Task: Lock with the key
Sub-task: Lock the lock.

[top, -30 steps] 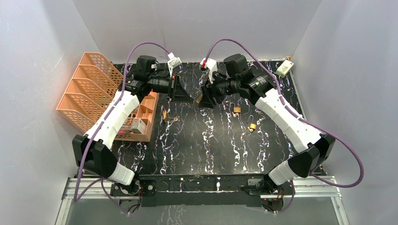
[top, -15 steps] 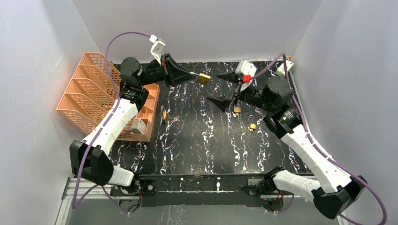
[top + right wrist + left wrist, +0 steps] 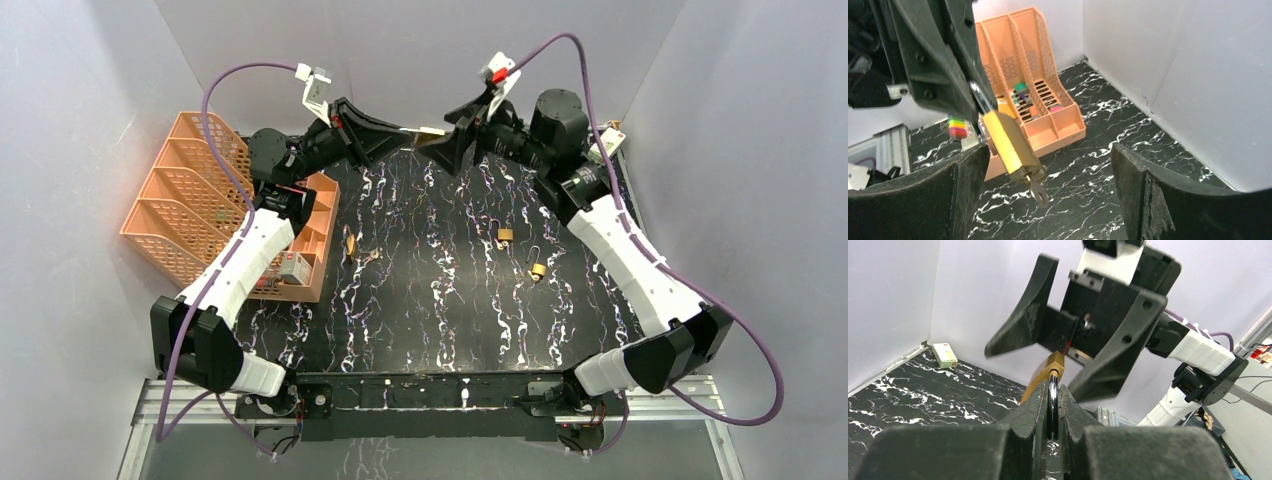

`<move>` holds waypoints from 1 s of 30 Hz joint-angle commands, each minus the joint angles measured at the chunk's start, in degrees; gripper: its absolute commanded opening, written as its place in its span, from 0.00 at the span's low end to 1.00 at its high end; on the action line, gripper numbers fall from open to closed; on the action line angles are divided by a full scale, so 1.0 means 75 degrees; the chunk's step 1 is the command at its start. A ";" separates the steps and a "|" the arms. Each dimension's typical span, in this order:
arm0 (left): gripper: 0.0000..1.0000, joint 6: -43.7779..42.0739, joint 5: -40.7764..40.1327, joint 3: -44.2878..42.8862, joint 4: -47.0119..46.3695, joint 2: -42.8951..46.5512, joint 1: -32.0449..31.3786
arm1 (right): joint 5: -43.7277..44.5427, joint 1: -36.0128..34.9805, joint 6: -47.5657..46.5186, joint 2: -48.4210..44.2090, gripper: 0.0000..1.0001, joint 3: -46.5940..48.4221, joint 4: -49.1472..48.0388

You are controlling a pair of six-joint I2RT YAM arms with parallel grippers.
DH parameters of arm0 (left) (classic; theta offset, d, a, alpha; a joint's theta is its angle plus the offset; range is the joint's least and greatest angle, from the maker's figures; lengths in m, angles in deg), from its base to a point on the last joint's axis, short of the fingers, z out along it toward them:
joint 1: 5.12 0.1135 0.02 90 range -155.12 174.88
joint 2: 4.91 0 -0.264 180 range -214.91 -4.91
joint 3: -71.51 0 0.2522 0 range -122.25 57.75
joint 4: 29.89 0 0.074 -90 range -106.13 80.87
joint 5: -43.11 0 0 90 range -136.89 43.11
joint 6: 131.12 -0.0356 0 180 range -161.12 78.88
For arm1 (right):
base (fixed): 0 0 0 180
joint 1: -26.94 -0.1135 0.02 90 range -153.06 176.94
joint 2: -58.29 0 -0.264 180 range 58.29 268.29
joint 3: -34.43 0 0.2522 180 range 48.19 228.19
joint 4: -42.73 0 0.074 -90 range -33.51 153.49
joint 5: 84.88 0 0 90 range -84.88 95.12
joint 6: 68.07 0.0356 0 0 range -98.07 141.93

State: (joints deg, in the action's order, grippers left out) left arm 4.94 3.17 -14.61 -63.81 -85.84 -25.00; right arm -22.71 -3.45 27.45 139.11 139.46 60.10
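Top view: my left fingers (image 3: 372,135) were clamped on the padlock (image 3: 432,131), raised off the table (image 3: 440,300), presumably to present it. My right fingers (image 3: 458,152) stood apart, straddling its free end.

Left wrist view: shackle (image 3: 1052,402) was pinched between the left fingers, and the brass body pointed out between the right pair.

Right wrist view: key (image 3: 1037,193) sat in the body's end, between the spread right fingers, untouched. I judged it offered for turning.

Brass-gold padlock (image 3: 1010,145), black white-veined table (image 3: 450,300)
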 commanded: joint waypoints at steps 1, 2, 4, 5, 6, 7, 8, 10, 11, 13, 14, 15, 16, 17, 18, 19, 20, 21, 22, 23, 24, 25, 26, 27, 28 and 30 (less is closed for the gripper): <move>0.00 -0.0067 -0.0089 -0.0191 -0.0588 0.0359 -0.0064 | -0.0581 -0.0045 -0.0105 -0.0688 0.98 -0.0975 -0.1095; 0.00 -0.0149 -0.0089 -0.0219 -0.0503 0.0390 -0.0057 | -0.0791 -0.0043 -0.0165 -0.0745 0.98 -0.1054 -0.1227; 0.00 -0.0235 -0.0070 -0.0293 -0.0383 0.0418 -0.0061 | -0.1309 0.0019 -0.0257 -0.0658 0.99 -0.0985 -0.1214; 0.00 -0.0244 -0.0041 -0.0342 -0.0371 0.0410 -0.0060 | -0.1626 0.0076 -0.0259 -0.0616 0.99 -0.0968 -0.1264; 0.00 -0.0228 -0.0023 -0.0380 -0.0359 0.0397 -0.0057 | -0.1941 0.0150 -0.0210 -0.0596 0.99 -0.0988 -0.1408; 0.00 -0.0205 -0.0003 -0.0420 -0.0366 0.0381 -0.0059 | -0.2185 0.0235 -0.0094 -0.0598 0.98 -0.1044 -0.1641; 0.00 -0.0192 0.0009 -0.0439 -0.0360 0.0373 -0.0063 | -0.2402 0.0316 0.0009 -0.0612 0.98 -0.1092 -0.1853; 0.00 -0.0209 0.0010 -0.0446 -0.0352 0.0394 -0.0060 | -0.2704 0.0428 0.0185 -0.0620 0.95 -0.1109 -0.2194; 0.00 -0.0249 0.0005 -0.0430 -0.0338 0.0411 -0.0066 | -0.2839 0.0483 0.0290 -0.0622 0.93 -0.1122 -0.2340; 0.00 -0.0272 -0.0017 -0.0408 -0.0301 0.0438 -0.0057 | -0.3152 0.0620 0.0652 -0.0590 0.89 -0.1160 -0.2742; 0.00 -0.0271 -0.0035 -0.0391 -0.0299 0.0452 -0.0058 | -0.3287 0.0664 0.0823 -0.0567 0.87 -0.1161 -0.2870; 0.00 -0.0281 -0.0047 -0.0380 -0.0291 0.0470 -0.0046 | -0.3411 0.0708 0.0994 -0.0539 0.85 -0.1157 -0.2972; 0.00 -0.0284 -0.0059 -0.0367 -0.0288 0.0482 -0.0055 | -0.3500 0.0727 0.1096 -0.0515 0.83 -0.1143 -0.3014; 0.00 -0.0300 -0.0081 -0.0341 -0.0287 0.0505 -0.0046 | -0.3555 0.0726 0.1159 -0.0502 0.82 -0.1140 -0.3024; 0.00 -0.0315 -0.0103 -0.0320 -0.0281 0.0531 -0.0055 | -0.3582 0.0740 0.1197 -0.0490 0.81 -0.1131 -0.3025; 0.00 -0.0329 -0.0132 -0.0288 -0.0276 0.0552 -0.0046 | -0.3603 0.0744 0.1223 -0.0478 0.80 -0.1130 -0.3025; 0.00 -0.0338 -0.0141 -0.0279 -0.0275 0.0575 -0.0045 | -0.3641 0.0747 0.1269 -0.0465 0.80 -0.1106 -0.3025; 0.00 -0.0352 -0.0153 -0.0259 -0.0270 0.0588 -0.0055 | -0.3678 0.0737 0.1303 -0.0444 0.79 -0.1087 -0.3025; 0.00 -0.0357 -0.0167 -0.0249 -0.0264 0.0594 -0.0046 | -0.3707 0.0742 0.1352 -0.0415 0.79 -0.1061 -0.3044; 0.00 -0.0353 -0.0171 -0.0244 -0.0264 0.0605 -0.0045 | -0.3754 0.0741 0.1397 -0.0371 0.79 -0.1032 -0.3063; 0.00 -0.0353 -0.0177 -0.0250 -0.0258 0.0606 -0.0045 | -0.3773 0.0747 0.1439 -0.0334 0.79 -0.1000 -0.3080; 0.00 -0.0363 -0.0182 -0.0257 -0.0263 0.0606 -0.0045 | -0.3771 0.0746 0.1484 -0.0289 0.79 -0.0984 -0.3108; 0.00 -0.0364 -0.0192 -0.0271 -0.0264 0.0612 -0.0049 | -0.3781 0.0743 0.1531 -0.0252 0.79 -0.0969 -0.3153; 0.00 -0.0367 -0.0194 -0.0280 -0.0264 0.0616 -0.0056 | -0.3818 0.0737 0.1572 -0.0210 0.80 -0.0944 -0.3198; 0.00 -0.0366 -0.0189 -0.0299 -0.0264 0.0608 -0.0048 | -0.3841 0.0745 0.1625 -0.0165 0.81 -0.0908 -0.3252; 0.00 -0.0364 -0.0172 -0.0333 -0.0264 0.0606 -0.0052 | -0.3867 0.0745 0.1743 -0.0068 0.83 -0.0830 -0.3367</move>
State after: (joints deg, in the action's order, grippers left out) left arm 2.95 3.45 -14.63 -61.93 -84.85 -25.26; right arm -50.36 1.97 38.03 137.51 130.80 39.52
